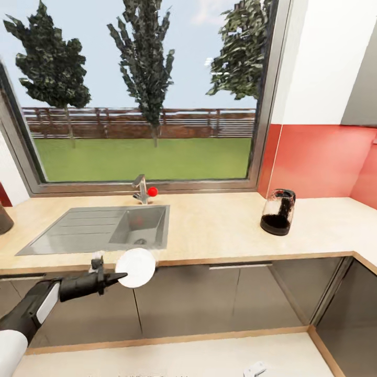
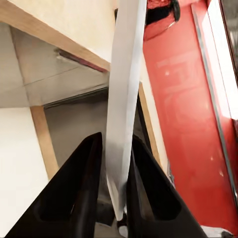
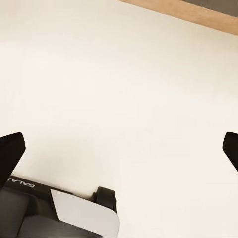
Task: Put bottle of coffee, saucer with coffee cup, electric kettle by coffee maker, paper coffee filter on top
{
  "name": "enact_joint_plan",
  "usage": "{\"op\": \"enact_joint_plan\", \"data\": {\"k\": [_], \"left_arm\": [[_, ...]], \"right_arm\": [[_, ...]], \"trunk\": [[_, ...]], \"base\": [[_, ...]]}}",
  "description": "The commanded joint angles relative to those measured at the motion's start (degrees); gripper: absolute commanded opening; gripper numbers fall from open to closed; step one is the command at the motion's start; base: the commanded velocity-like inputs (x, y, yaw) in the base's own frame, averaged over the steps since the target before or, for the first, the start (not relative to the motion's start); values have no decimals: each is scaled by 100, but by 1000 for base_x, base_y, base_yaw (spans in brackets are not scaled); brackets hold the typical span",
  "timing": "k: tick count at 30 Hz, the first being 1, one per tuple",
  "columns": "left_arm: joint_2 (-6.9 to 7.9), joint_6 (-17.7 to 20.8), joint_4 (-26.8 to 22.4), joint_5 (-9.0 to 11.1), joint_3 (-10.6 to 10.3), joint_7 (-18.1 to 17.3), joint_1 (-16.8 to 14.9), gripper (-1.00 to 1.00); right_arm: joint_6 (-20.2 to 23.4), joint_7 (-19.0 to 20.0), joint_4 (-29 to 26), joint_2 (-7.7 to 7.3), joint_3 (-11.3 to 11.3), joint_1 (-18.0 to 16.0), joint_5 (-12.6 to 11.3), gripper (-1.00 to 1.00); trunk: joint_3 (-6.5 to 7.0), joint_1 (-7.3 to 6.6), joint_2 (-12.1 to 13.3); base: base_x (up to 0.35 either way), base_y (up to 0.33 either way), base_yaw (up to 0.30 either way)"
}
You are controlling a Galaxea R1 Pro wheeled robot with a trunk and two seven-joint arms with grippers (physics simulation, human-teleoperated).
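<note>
Left fingers [image 2: 84, 183]: clamped on the saucer [image 1: 135, 267] (edge-on at the wrist)
Right gripper [image 3: 121, 148]: spread wide, over pale floor
Coffee maker [image 1: 278, 211]: on the countertop [image 1: 209, 230]

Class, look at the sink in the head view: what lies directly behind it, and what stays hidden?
Behind the sink stands a faucet with a red knob, then the window showing lawn, trees and fence. The saucer, held in the left gripper, covers part of the counter's front edge.
</note>
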Motion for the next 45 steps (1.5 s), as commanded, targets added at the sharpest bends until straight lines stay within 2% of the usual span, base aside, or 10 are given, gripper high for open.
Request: {"op": "enact_joint_plan", "data": {"k": [1,4,14,20,23,24,26,33,38,45], "left_arm": [[135,0,-4,1,2,-169,124,-100],[426,-219,7,-12,4,-455,527,-100],[693,-1044,275,-66,5,-354,1433,-100],[635,-2251,1493,-23,5,733,1541,-100],[506,-2860,2032,-17,5,1359,1545,-100],[453,-3301,2366,-7,10,1699,1546,-100],[439,-3539,2588,-1,12,1841,1546,-100],[415,-3759,3051,-11,76,2026,1546,-100],[213,-4217,3162,-14,85,2560,1546,-100],[143,-4304,3294,-24,87,2662,1555,-100]], "right_arm": [[17,11,-5,-1,48,-4,-60,100],[17,11,-6,-1,48,-4,-60,100],[17,11,-6,-1,43,-4,-60,100],[17,11,-6,-4,40,-4,-60,100],[28,11,-6,3,44,-4,-63,100],[32,5,-6,6,43,-4,-61,100],[34,5,-6,7,43,-4,-60,100],[35,2,-6,-1,41,-4,-60,100],[30,2,-6,6,48,-4,-60,100],[26,2,2,6,47,-4,-49,100]], "trunk": [[-15,1,-6],[-36,1,-6],[-107,1,-6],[-149,1,-6],[-171,1,-6],[-177,1,-6],[-190,1,-6],[-235,1,-6],[-270,1,-6],[-317,1,-6]], "base": [[0,0,204],[0,0,204],[0,0,204],[0,0,203],[0,0,204],[0,0,215],[0,0,217],[0,0,218],[0,0,206],[0,0,212]]}}
